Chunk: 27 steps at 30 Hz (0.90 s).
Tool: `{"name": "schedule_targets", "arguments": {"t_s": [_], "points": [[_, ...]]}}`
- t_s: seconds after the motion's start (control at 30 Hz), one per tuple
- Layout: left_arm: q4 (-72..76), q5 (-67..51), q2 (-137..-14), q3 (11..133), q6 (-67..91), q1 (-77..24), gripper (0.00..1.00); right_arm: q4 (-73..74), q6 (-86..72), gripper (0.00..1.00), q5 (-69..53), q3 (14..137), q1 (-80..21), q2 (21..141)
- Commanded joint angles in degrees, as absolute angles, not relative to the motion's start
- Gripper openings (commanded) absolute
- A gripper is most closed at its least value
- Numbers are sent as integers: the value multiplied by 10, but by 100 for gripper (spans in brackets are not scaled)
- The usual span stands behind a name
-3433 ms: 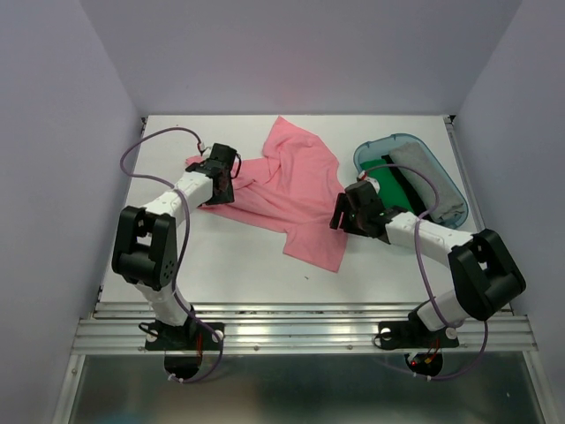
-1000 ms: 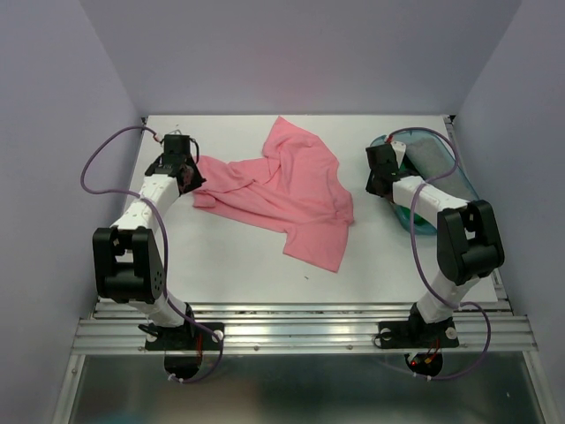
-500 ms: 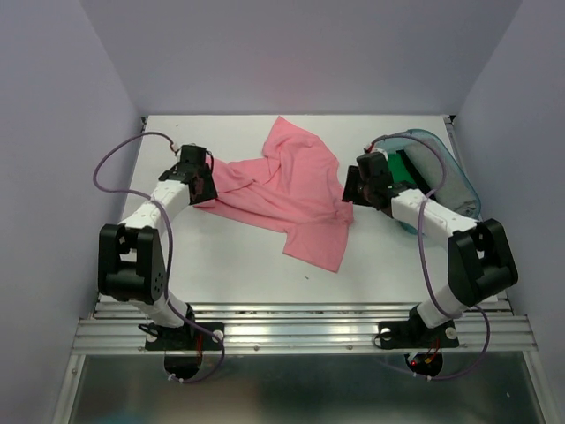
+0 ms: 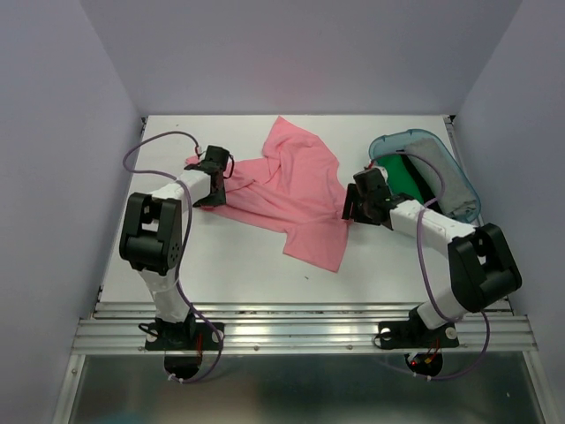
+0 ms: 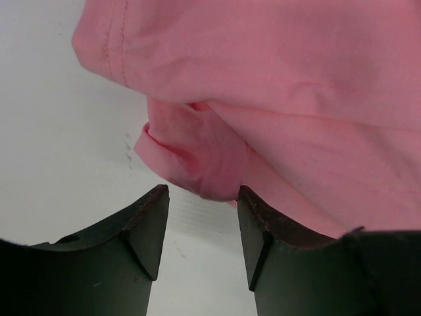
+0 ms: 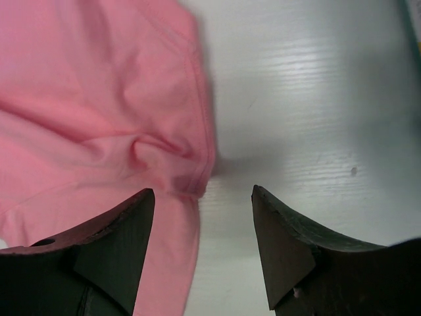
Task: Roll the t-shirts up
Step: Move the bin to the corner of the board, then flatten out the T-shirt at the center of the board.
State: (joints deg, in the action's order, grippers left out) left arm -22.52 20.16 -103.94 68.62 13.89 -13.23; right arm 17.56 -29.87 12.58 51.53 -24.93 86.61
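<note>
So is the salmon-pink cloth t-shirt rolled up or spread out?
Spread out, not rolled: the salmon-pink cloth t-shirt lies flat and rumpled across the white table, with only its edges slightly bunched.

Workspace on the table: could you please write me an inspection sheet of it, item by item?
Surface: white table, no spill seen.
Job's things: pink t-shirt lies crumpled, unrolled, mid-table; green cloth and grey cloth sit in the teal tub at right.
Clutter: nothing seen.
Grippers: left end effector open at the shirt's left fold; right end effector open at its right hem; neither grips.
Cables: a purple cable loops along each arm.
Surroundings: plain pale walls; metal rail at near edge.
</note>
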Motion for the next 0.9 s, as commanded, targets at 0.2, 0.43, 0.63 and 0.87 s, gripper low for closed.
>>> {"name": "schedule_targets", "arguments": {"t_s": [0.2,0.43,0.63,0.87], "points": [[-242,245,-1061,707,135,-131,0,173,-245,67,229,615,-182,930],[-231,166,-1010,705,145,-120,0,172,-245,65,303,642,-147,959],[-211,120,-976,692,153,-85,0,169,-251,65,274,633,-133,947],[-208,101,-964,696,157,-76,0,155,-243,70,229,606,-133,926]]}}
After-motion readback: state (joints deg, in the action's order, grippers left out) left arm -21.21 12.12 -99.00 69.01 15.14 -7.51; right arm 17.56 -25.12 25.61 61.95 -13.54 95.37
